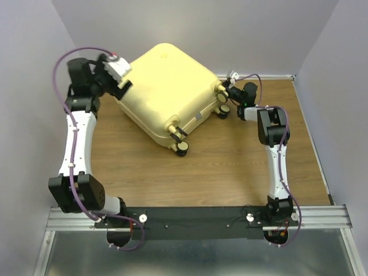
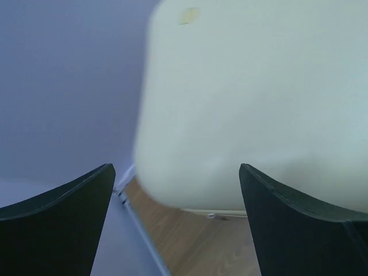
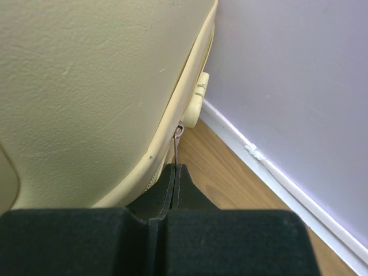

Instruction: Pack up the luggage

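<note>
Closed luggage (image 1: 164, 92) on the tabletop (image 1: 230, 167), toward 12 o'clock
Top and wrist views show it: left fingers (image 2: 57, 230) spread at its 9 o'clock corner, right fingers (image 3: 167, 190) pinching the zipper pull (image 3: 177, 146) at 3 o'clock

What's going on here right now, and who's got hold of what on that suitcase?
The luggage lies shut on the wooden table. The right pincer is closed on the thin zipper pull at the seam, by the wheeled end. The left pincer is open at the opposite side of the shell and holds nothing. Whether it touches the case cannot be told.
</note>
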